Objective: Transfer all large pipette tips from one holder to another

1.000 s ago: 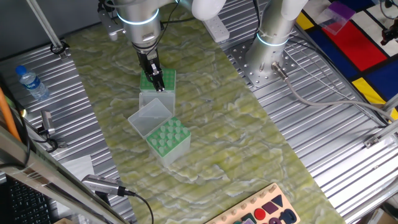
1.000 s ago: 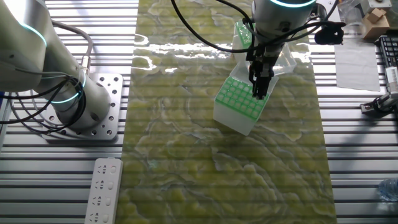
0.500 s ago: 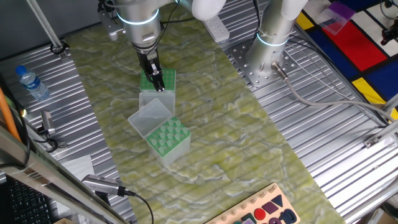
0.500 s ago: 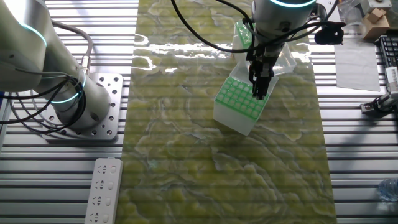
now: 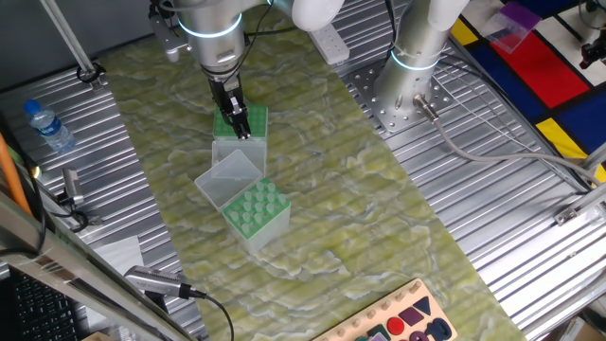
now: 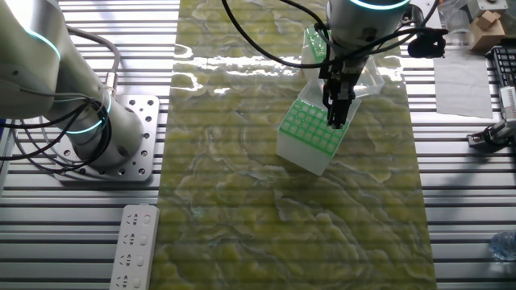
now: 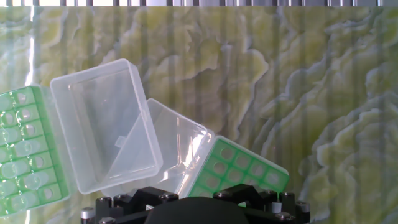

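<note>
Two green tip holders with clear open lids stand on the yellow-green mat. My gripper (image 5: 242, 131) hangs over the far holder (image 5: 252, 117), its dark fingers well above the holder's top. In the other fixed view the gripper (image 6: 337, 122) is over that holder's right part (image 6: 306, 133). The near holder (image 5: 256, 210) has pale large pipette tips (image 5: 248, 216) in its holes; it also shows in the other fixed view (image 6: 314, 44). The hand view shows both holders (image 7: 22, 152) (image 7: 242, 171) and their lids (image 7: 102, 124), but the fingertips are hidden. No tip shows between the fingers.
A second robot's base (image 5: 407, 85) stands on the metal table to the right of the mat. A water bottle (image 5: 47, 125) stands at the left. A board with coloured shapes (image 5: 398, 322) lies at the front edge. A white power strip (image 6: 133, 246) lies beside the mat.
</note>
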